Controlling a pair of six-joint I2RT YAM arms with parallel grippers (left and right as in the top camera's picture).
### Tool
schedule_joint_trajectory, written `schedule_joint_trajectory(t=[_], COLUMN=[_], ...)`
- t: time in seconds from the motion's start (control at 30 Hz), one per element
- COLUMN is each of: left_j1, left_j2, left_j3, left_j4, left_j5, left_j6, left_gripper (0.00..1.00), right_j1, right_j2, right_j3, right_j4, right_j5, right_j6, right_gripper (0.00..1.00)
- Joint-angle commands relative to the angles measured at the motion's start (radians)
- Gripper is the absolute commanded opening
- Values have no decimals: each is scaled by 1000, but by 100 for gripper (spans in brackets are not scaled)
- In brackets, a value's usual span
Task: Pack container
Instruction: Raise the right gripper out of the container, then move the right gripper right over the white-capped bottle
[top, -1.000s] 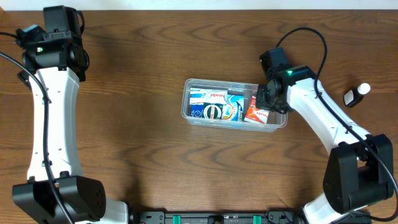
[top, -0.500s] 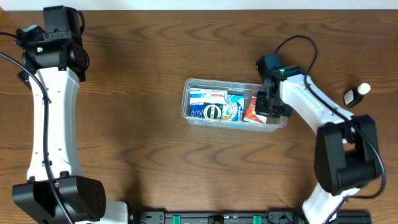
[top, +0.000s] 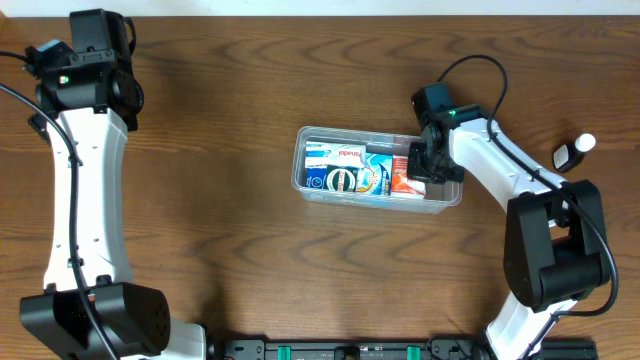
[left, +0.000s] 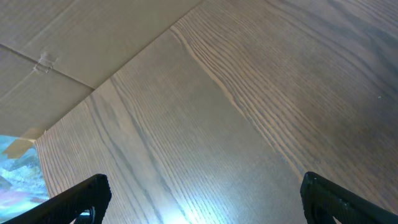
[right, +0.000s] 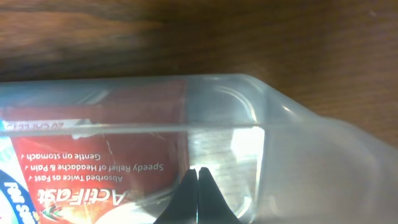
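Container (top: 350, 130) on the counter (top: 220, 230), part-filled: light, stiff, slick plastic, probably best gripped by the rim. Right fingers (right: 188, 200) clenched empty at its right end; left fingers (left: 81, 196) released, well apart.

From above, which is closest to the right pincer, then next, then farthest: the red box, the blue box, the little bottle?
From the right pincer:
1. red box, right at it, inside the container.
2. blue box, further left in the container.
3. little bottle, out on the table, far right.
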Motion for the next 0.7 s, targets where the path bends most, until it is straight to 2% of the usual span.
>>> schedule_joint_trajectory(t=[0.0, 0.33, 0.67], left_j1=[3, 3, 3], left_j2=[1, 1, 1], left_j3=[-1, -1, -1], left_j4=[0, 0, 0], left_j5=[-11, -11, -11], left_j6=[5, 5, 5], left_gripper=[98, 98, 98], right_j1=[-7, -16, -84], right_j2=[13, 11, 10], right_j3=[10, 56, 413], right_j4=[25, 24, -224], right_j5=[-74, -85, -80], right_j6=[-74, -148, -277], right_gripper=[1, 1, 2])
